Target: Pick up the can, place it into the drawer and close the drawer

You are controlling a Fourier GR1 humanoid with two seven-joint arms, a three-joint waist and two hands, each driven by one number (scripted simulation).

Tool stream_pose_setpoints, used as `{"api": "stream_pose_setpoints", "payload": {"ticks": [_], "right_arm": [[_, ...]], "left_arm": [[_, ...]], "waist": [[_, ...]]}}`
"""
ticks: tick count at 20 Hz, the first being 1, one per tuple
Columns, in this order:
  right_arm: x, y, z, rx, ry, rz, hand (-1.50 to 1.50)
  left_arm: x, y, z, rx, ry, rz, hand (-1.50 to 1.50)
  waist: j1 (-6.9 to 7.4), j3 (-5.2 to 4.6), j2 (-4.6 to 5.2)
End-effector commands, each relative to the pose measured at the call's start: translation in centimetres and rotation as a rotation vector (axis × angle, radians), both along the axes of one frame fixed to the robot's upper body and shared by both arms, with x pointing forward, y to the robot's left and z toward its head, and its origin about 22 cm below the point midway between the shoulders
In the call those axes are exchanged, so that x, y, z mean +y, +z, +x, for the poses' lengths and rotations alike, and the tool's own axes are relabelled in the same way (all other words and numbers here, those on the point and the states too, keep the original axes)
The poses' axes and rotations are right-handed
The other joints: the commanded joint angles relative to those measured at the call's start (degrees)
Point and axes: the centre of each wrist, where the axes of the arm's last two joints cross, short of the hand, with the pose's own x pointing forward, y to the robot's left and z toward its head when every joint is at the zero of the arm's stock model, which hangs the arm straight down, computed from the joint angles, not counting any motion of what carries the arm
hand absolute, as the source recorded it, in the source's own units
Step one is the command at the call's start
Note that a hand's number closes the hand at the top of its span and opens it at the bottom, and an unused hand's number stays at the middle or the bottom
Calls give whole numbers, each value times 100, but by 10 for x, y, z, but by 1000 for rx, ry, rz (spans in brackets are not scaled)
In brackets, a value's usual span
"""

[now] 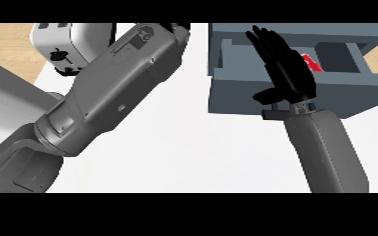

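Right hand (288,72) stands over the open drawer (236,87), fingers straight and pointing away from the robot, thumb out to the side, holding nothing. The can (313,63) shows only as a red sliver at the right edge of that hand, lying inside the drawer's cavity; most of it is hidden behind the palm, so its long axis cannot be read. It appears to be already deposited, and the hand is judged to be clear of it rather than gripping it.

The drawer projects toward the robot, its grey front panel lying just below the hand and near the wrist. Closing it calls for a push away from the robot, along the line the fingers already point. The right hand is plainly the nearer one for this.

Left hand is hidden at the picture's top behind its own forearm (118,85); whether it is open cannot be told. A toaster (63,42) sits on the white tabletop (192,150), well apart from the drawer.
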Motion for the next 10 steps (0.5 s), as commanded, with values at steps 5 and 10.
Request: {"api": "stream_pose_setpoints", "payload": {"ticks": [5,10], "right_arm": [[12,-47,34,7,-68,-100,-150],[11,-58,49,-31,-121,-122,-150]], "left_arm": [[45,-2,-5,6,13,-3,-150],[55,9,-9,1,26,12,-150]], "waist": [[31,1,6],[21,4,18]]}}
